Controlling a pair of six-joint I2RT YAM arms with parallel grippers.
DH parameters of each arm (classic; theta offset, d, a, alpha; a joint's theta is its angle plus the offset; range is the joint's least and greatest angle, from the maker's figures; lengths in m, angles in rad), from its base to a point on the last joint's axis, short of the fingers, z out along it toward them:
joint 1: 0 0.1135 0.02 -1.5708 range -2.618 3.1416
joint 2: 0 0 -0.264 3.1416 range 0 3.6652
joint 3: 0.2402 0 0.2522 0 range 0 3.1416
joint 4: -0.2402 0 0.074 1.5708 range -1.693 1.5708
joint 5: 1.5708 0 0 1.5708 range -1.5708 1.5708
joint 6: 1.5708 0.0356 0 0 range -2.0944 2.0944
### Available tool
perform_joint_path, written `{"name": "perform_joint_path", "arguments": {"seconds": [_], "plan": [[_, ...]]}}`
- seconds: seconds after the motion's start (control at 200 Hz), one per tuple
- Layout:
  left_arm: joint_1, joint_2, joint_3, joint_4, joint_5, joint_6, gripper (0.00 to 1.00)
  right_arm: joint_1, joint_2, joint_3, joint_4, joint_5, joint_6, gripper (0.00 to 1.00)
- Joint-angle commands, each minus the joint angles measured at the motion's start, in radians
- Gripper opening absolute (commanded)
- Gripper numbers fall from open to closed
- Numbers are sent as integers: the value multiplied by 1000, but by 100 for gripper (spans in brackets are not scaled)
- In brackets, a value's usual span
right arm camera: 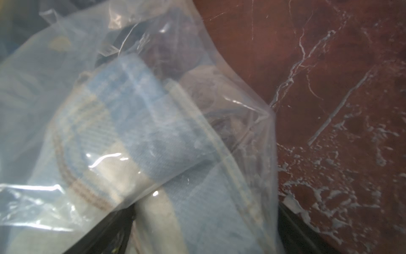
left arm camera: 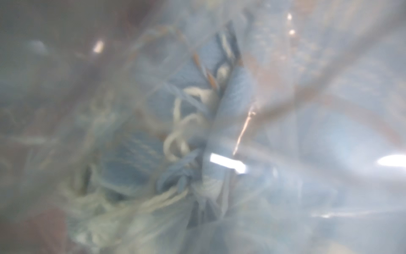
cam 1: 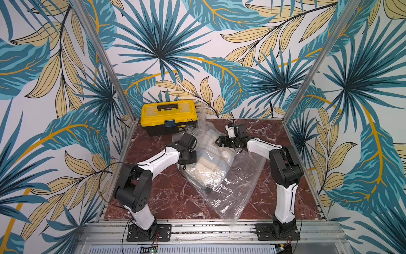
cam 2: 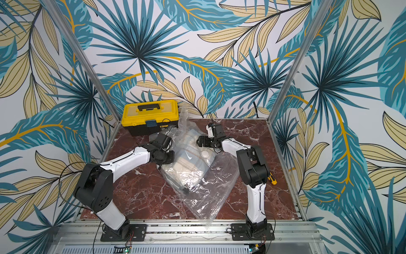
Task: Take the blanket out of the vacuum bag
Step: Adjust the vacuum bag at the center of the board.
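Blanket (cam 1: 209, 160), blue and cream, is lying folded inside the vacuum bag (cam 1: 232, 191) between both claws. Left gripper (cam 1: 194, 157) is clenching tight against the bag's side; whether plastic is pinched is hidden. Right gripper (cam 1: 218, 141) is gaping wide, fingers (right arm camera: 109, 233) straddling the bagged blanket. Beyond the left gripper a yellow toolbox (cam 1: 168, 116) is sitting on the marble table (cam 1: 153, 193).

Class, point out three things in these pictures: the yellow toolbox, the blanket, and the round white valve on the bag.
toolbox (cam 1: 168, 116), in a top view, on its yellow lid.
blanket (right arm camera: 136, 132), in the right wrist view, on a blue fold.
valve (cam 2: 205, 153), in a top view, on the centre of the white disc.
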Motion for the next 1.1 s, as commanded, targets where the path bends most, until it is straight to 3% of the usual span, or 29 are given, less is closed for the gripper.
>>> {"name": "perform_joint_path", "arguments": {"seconds": [0.0, 0.185, 0.551, 0.841, 1.097], "plan": [[-59, -70, -76, -123, -30, -92, 0, 19, 2, -14, 17, -43, 30, 97], [-39, -145, -235, -40, -194, -229, 0, 26, 56, 21, 149, -155, 106, 97], [108, -267, -445, 262, -260, -514, 0, 109, 101, 141, 137, -177, 88, 97], [107, -345, -555, 323, -387, -775, 0, 110, -133, 101, -120, 70, -52, 100], [108, -509, -617, 370, -511, -869, 0, 99, -454, -172, -222, 322, 12, 99]]}}
